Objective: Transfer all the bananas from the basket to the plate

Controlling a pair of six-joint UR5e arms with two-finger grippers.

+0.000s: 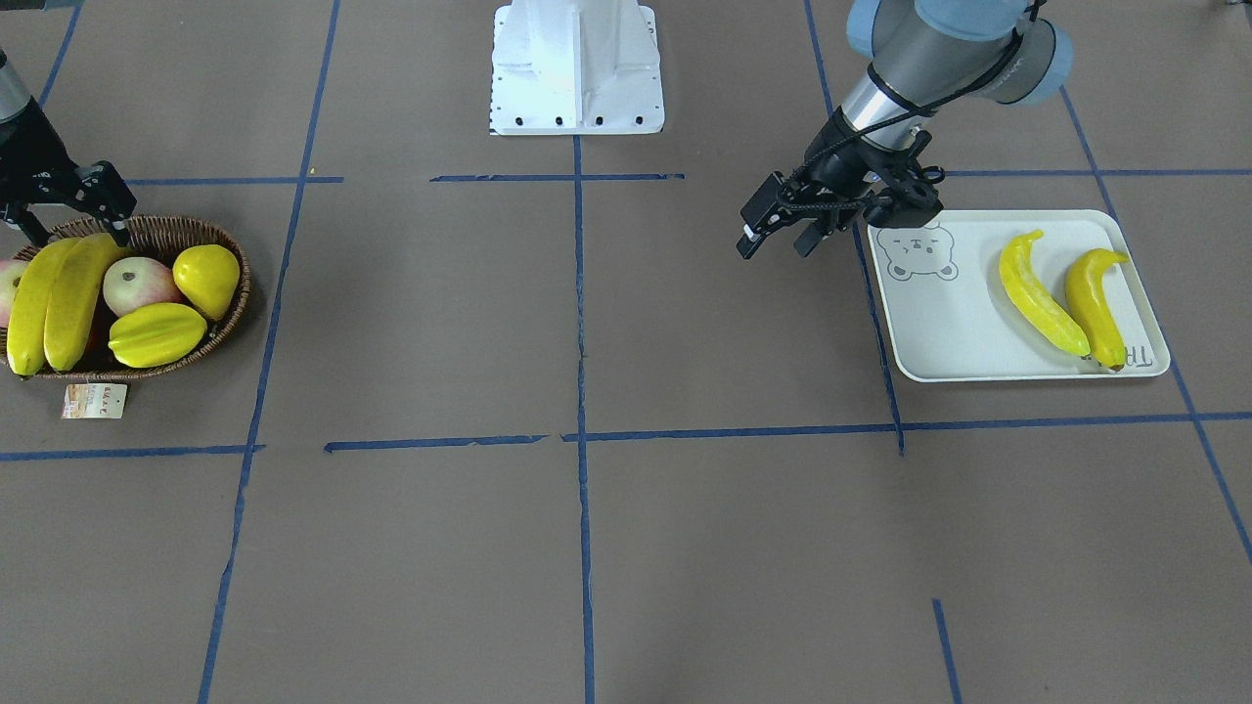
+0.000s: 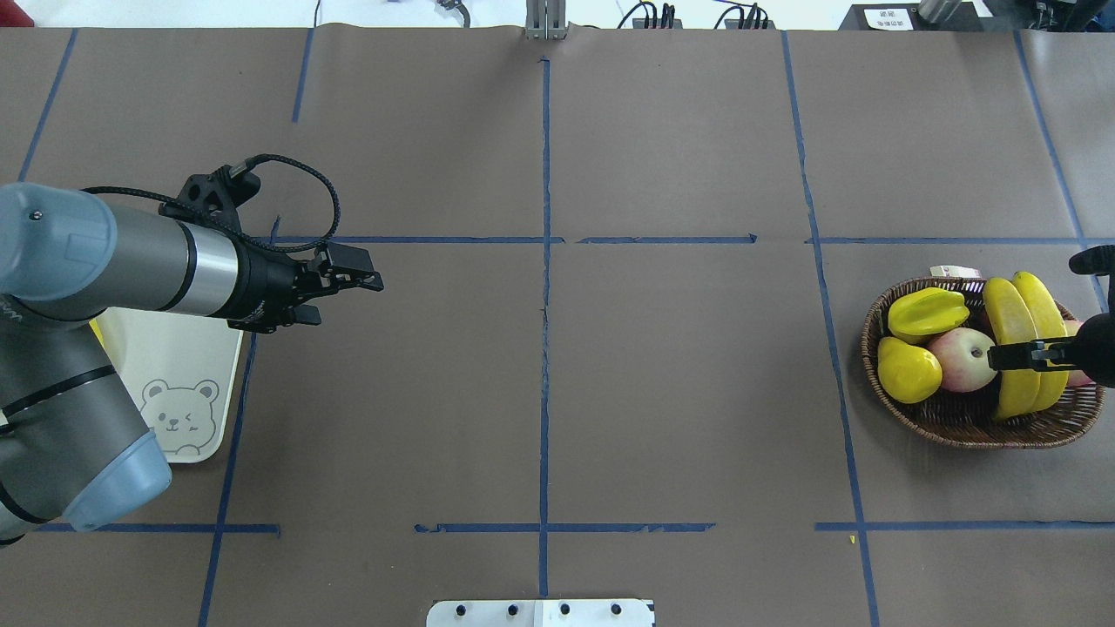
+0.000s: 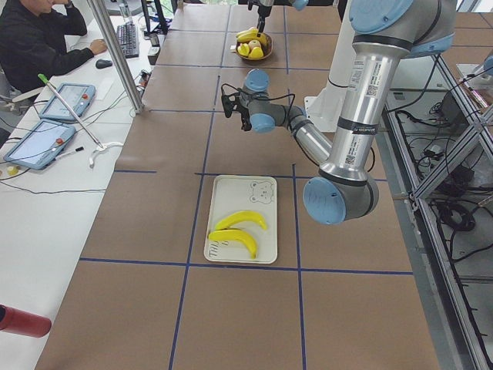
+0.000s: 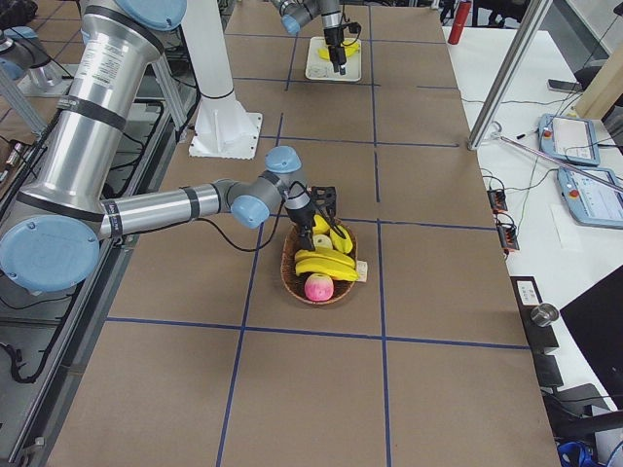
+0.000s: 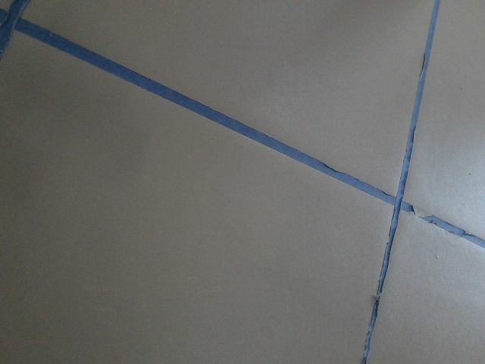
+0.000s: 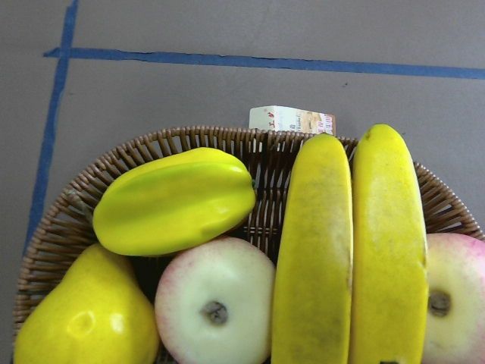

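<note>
Two bananas (image 1: pixel 51 303) lie side by side in the brown wicker basket (image 1: pixel 196 231), seen close up in the right wrist view as two bananas (image 6: pixel 348 250). Two more bananas (image 1: pixel 1043 293) rest on the white bear plate (image 1: pixel 939 337). My right gripper (image 1: pixel 73 230) hangs open just over the bananas' end nearest the robot, its fingers either side of the pair and nothing held. The left gripper (image 1: pixel 780 235) is open and empty above the table, just beside the plate's bear corner. From overhead, the left arm covers most of the plate (image 2: pixel 179 366).
The basket also holds a ridged starfruit (image 1: pixel 156 334), a yellow pear-shaped fruit (image 1: pixel 207 279) and apples (image 1: pixel 137 284); its paper tag (image 1: pixel 94 400) lies on the table. The robot's white base (image 1: pixel 577 68) stands mid-table. A person sits at a side desk (image 3: pixel 35 46).
</note>
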